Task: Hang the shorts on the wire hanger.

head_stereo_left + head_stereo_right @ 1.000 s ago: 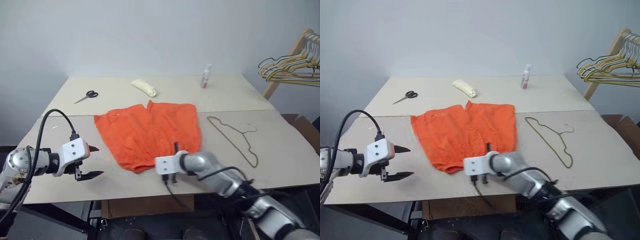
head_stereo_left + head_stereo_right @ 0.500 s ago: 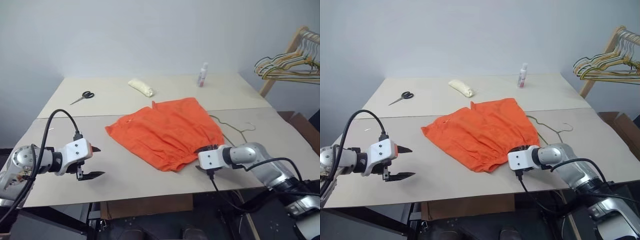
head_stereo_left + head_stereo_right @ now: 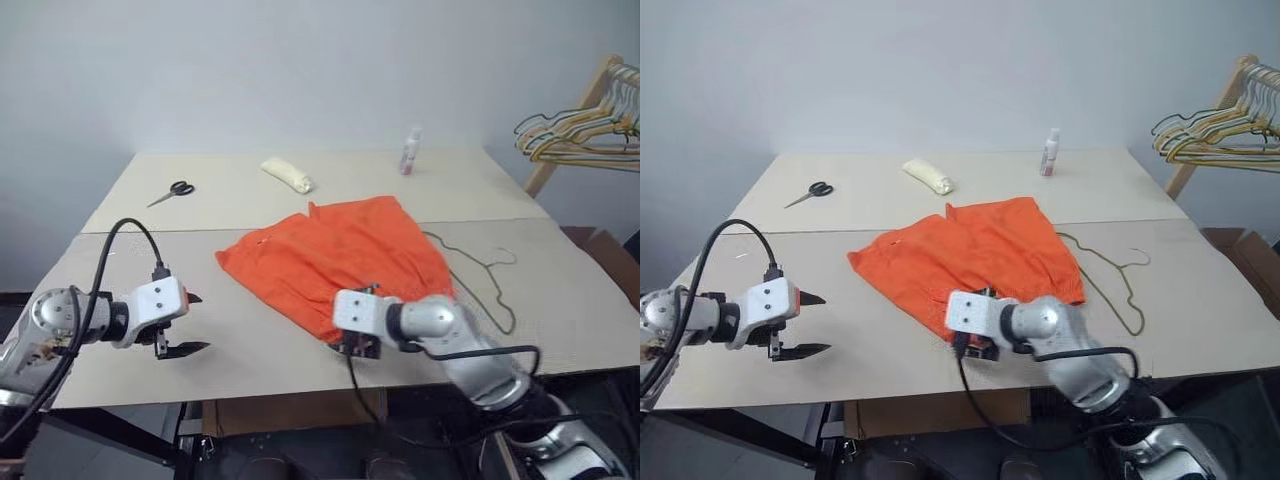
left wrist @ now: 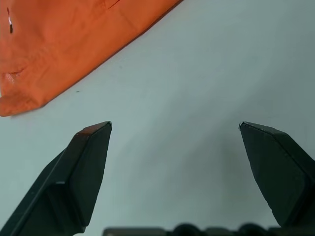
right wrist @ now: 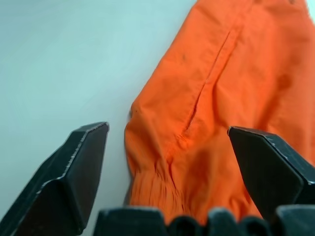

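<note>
One pair of shorts (image 3: pixel 965 258) lies spread on the table (image 3: pixel 890 355), partly over one wire hanger (image 3: pixel 1110 282) at their right edge; one pair of scissors (image 3: pixel 808 192), one bottle (image 3: pixel 1050 152) and one pale roll (image 3: pixel 928 176) sit farther back; a bundle of hangers (image 3: pixel 1218 132) hangs off to the right; the right gripper (image 5: pixel 167 135) gapes wide over the waistband, holding nothing; the left gripper (image 4: pixel 174 127), equally wide and empty, hovers above bare table; the wrist views show both gaps.

Scissors (image 3: pixel 173 191), yellow roll (image 3: pixel 288 175), bottle (image 3: pixel 409 151), hanger rack (image 3: pixel 585 125).
</note>
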